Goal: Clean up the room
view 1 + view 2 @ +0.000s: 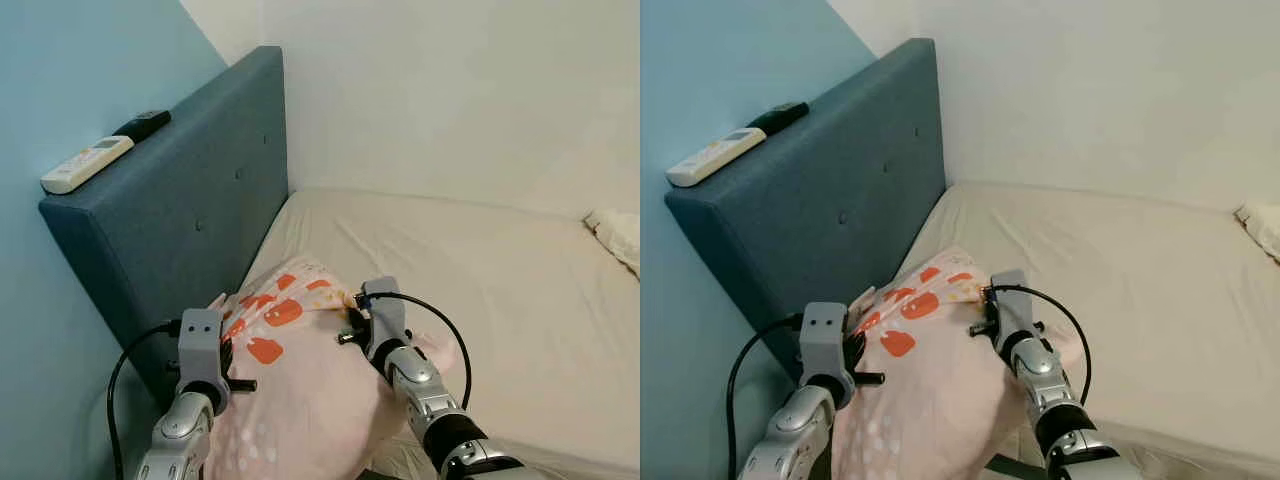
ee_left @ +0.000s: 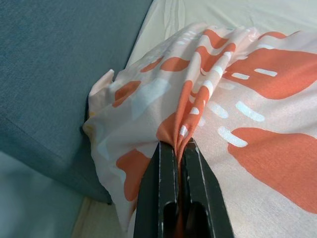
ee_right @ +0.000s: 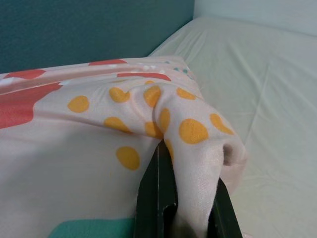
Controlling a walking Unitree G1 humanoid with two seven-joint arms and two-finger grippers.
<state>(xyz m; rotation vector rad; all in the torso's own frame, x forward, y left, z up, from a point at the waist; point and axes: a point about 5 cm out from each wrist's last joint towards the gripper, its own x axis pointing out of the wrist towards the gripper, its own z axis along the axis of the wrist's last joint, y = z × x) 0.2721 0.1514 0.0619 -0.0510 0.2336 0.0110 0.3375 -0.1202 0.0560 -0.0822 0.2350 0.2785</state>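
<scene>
Pillow (image 1: 300, 390) hangs between your two arms at the head of the bed (image 1: 480, 290), near the headboard (image 1: 190, 210), not yet set down. Your left gripper (image 2: 179, 148) and right gripper (image 3: 171, 153) each pinch a fold of its cover. Two remotes (image 1: 100, 152) remain atop the headboard.

Bed (image 1: 480, 270): beige sheet, patterned pillow (image 1: 300, 370) at headboard (image 1: 190, 210), white cloth (image 1: 615, 235) far side.
</scene>
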